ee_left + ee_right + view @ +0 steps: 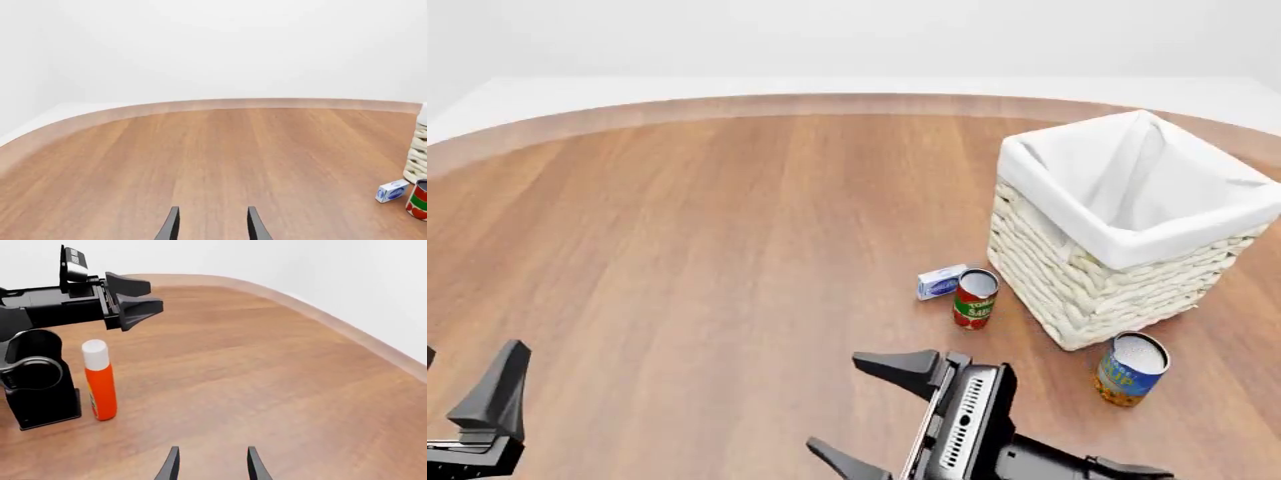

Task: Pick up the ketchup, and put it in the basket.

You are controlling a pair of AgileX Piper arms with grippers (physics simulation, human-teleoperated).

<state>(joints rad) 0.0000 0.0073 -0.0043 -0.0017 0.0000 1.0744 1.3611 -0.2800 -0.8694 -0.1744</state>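
The right gripper (868,410), open and empty, points to the right of the ketchup (99,380), upright by the left arm's base, ahead and well apart. Reaching it risks clipping the open left gripper (137,302); the basket (1094,280) stands opposite.

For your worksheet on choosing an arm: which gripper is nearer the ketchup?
Left. The ketchup stands right beside the left arm's base, under the left gripper; the right gripper points to the right of it, across bare table.
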